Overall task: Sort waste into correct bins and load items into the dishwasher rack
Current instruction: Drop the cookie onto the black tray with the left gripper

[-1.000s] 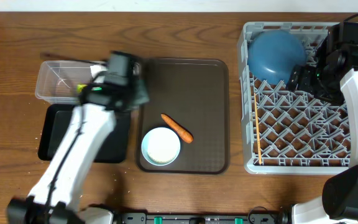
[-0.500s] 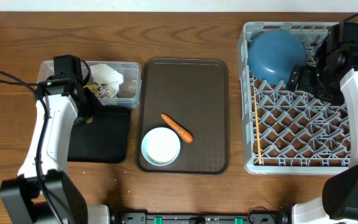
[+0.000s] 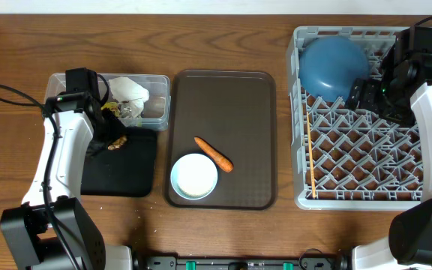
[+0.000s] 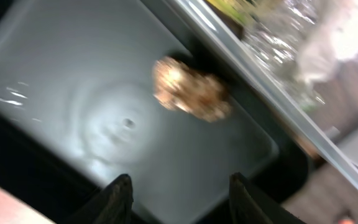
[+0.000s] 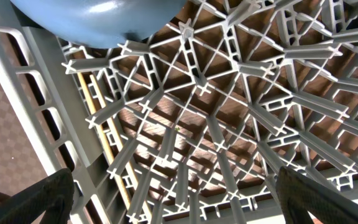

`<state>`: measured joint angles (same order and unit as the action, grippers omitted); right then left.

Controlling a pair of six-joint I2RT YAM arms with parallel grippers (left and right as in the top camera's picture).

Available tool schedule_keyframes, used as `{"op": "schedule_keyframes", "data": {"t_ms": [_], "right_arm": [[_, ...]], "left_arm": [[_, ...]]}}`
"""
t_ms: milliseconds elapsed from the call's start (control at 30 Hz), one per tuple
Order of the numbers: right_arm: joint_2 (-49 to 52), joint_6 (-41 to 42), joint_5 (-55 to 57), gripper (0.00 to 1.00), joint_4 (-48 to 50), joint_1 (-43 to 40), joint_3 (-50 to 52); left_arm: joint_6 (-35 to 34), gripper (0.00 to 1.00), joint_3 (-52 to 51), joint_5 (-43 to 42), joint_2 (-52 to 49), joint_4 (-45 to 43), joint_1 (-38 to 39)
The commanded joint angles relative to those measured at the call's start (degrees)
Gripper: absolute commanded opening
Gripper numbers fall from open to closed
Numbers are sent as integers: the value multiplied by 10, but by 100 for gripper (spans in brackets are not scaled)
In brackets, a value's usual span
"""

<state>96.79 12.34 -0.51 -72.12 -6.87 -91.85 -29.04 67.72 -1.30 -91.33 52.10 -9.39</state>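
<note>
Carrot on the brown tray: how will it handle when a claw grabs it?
The carrot looks stiff and tapered, so it probably won't flop but may pivot or roll if nudged. It lies close beside the bowl, so a claw may bump that.

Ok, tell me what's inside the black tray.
One brown food lump lies in the black tray, near the clear tub. The left arm covers one side; that part is hidden.

Overhead view is bright, even and sharp, with faint soft shadows on the tabletop (image 3: 223, 30). Left wrist view is motion-blurred throughout; white glare streaks the black tray (image 4: 73, 74) toward 9 o'clock. Right wrist view is crisp.
</note>
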Motion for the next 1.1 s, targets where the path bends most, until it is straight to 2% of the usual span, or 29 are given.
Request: {"op": "schedule_keyframes", "data": {"t_ms": [0, 500, 700, 800, 1067], "right_arm": [[-3, -9, -4, 96, 1, 2, 1], [-3, -9, -4, 96, 4, 2, 1], [-3, -9, -4, 96, 3, 2, 1], [-3, -9, -4, 96, 3, 2, 1], [-3, -8, -4, 96, 3, 2, 1]], "left_arm": [[5, 52, -5, -88, 16, 3, 21], [16, 54, -10, -85, 23, 76, 206], [24, 54, -48, -44, 22, 81, 226], [24, 50, -74, -45, 22, 69, 227], [61, 49, -90, -61, 22, 52, 227]]}}
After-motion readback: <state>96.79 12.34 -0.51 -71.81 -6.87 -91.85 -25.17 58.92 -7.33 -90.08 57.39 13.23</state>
